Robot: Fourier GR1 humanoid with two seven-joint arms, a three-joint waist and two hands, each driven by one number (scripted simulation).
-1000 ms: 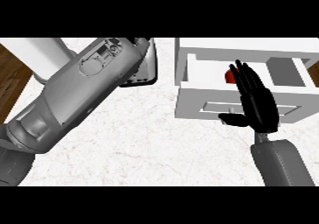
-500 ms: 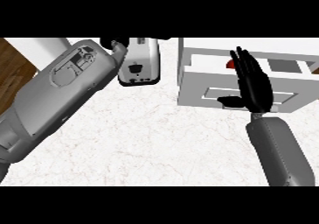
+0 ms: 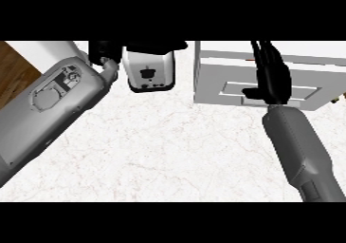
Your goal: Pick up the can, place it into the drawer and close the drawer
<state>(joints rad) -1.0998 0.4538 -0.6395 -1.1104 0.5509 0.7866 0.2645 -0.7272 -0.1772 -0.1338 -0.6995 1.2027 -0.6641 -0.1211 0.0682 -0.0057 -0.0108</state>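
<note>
Toaster on marble counter

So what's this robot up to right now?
It is dealing with a white drawer unit on the marble counter. Its right hand lies with straight fingers against the drawer front, which looks almost shut. A sliver of red at the drawer's top edge may be the can, though that is hard to tell. The left forearm reaches up beside a toaster, its hand mostly hidden.
</note>
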